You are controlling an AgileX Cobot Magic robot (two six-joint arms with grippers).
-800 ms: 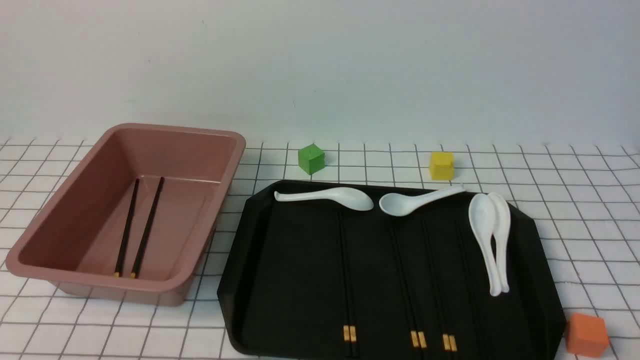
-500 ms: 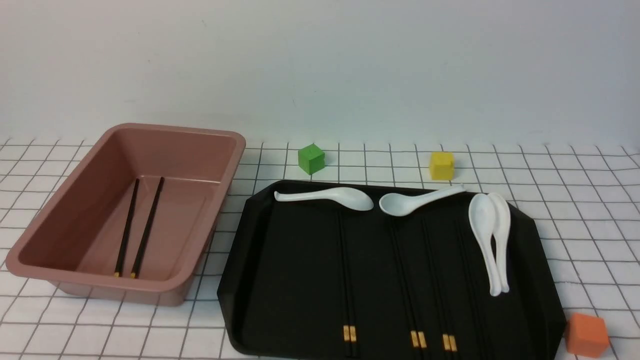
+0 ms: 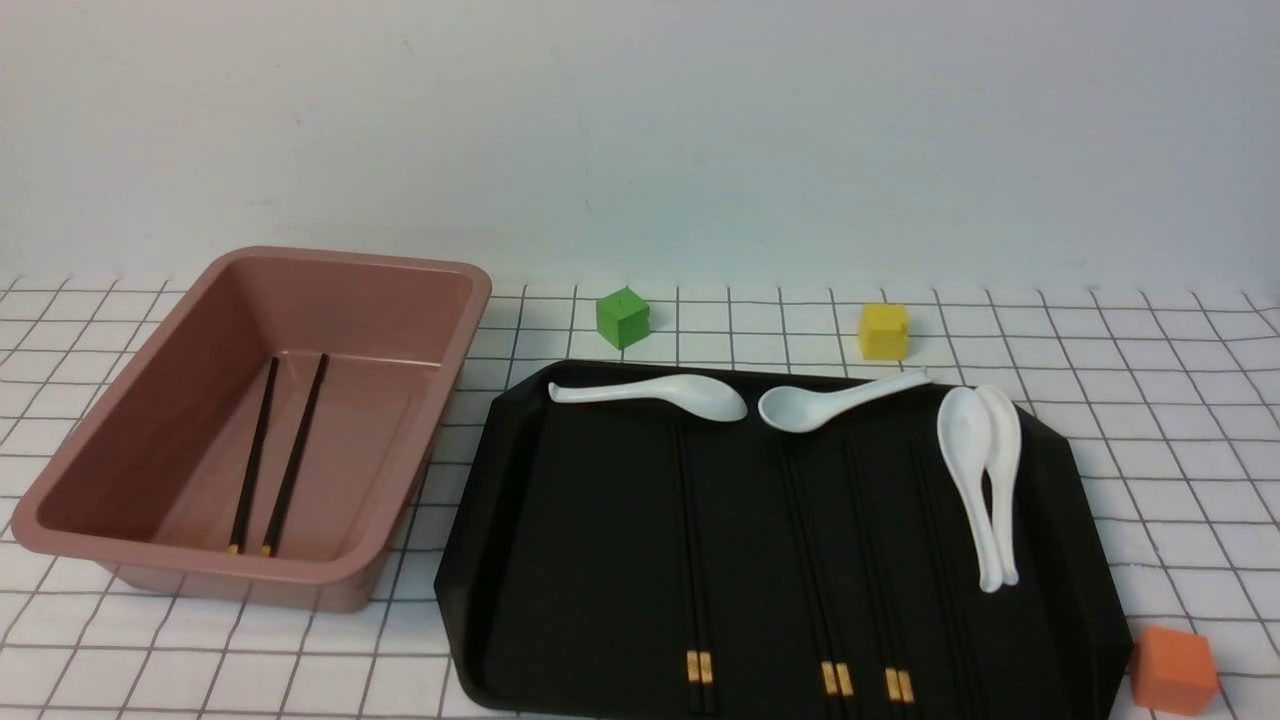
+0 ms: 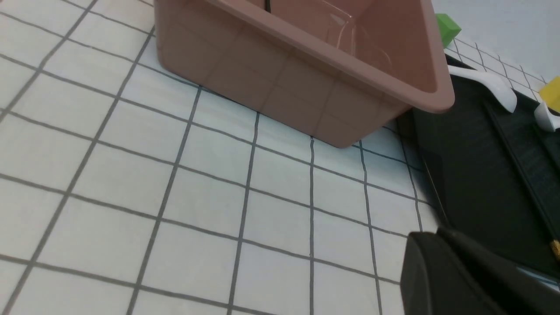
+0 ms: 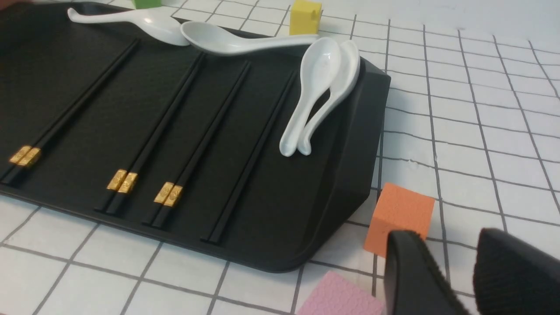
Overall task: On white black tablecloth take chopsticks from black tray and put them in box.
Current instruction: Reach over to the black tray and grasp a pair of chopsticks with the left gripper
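The tablecloth [image 3: 1150, 430] carries the box [image 3: 478, 290] on the left and the black tray [image 3: 580, 560] just beside it on the right, the two close but not touching. One pair of chopsticks [image 3: 276, 455] lies flat on the floor of the box, gold bands toward the near wall. On the tray, three more pairs [image 3: 699, 667] lie side by side, running front to back with their gold bands at the near rim; the right wrist view shows a fourth pair [image 5: 251, 153] to their right. Four white spoons [image 3: 650, 395] rest along the tray's far part, two of them nested at the right. A green cube [image 3: 622, 317] and a yellow cube [image 3: 884, 331] stand beyond the tray, and an orange cube [image 3: 1172, 668] stands at its near right corner. Neither arm appears in the front view. The right jaws stand slightly apart with nothing between them, hanging near the orange cube and a pink pad [image 5: 341, 297]. The left jaws show only as a dark mass over the cloth by the tray's edge; they are shut on nothing.
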